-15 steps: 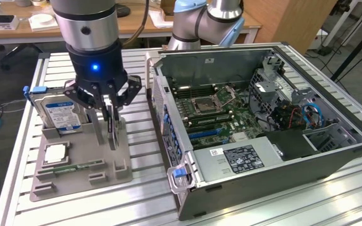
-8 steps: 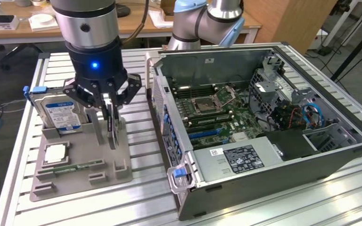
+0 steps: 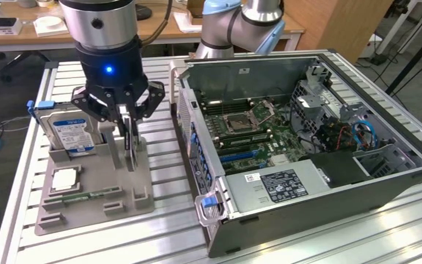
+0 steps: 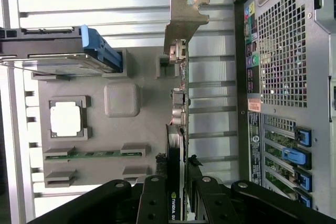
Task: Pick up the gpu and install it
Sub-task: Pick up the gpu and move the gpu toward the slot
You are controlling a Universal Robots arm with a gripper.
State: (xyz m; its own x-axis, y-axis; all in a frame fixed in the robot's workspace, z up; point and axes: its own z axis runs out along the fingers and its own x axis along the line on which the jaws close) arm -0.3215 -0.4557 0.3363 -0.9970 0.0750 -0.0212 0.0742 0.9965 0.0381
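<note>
The gripper (image 3: 128, 125) is clamped across the thin gpu (image 3: 131, 144), which stands on edge directly beneath it at the tray (image 3: 101, 206), with its long axis level between the fingers and parallel to the case (image 3: 387, 176) just alongside.

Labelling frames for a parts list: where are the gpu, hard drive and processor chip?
gpu (image 4: 184, 103): wrist view, on its green board edge.
hard drive (image 3: 72, 132): exterior view, on its blue label.
processor chip (image 4: 65, 119): wrist view, on its pale top.
</note>
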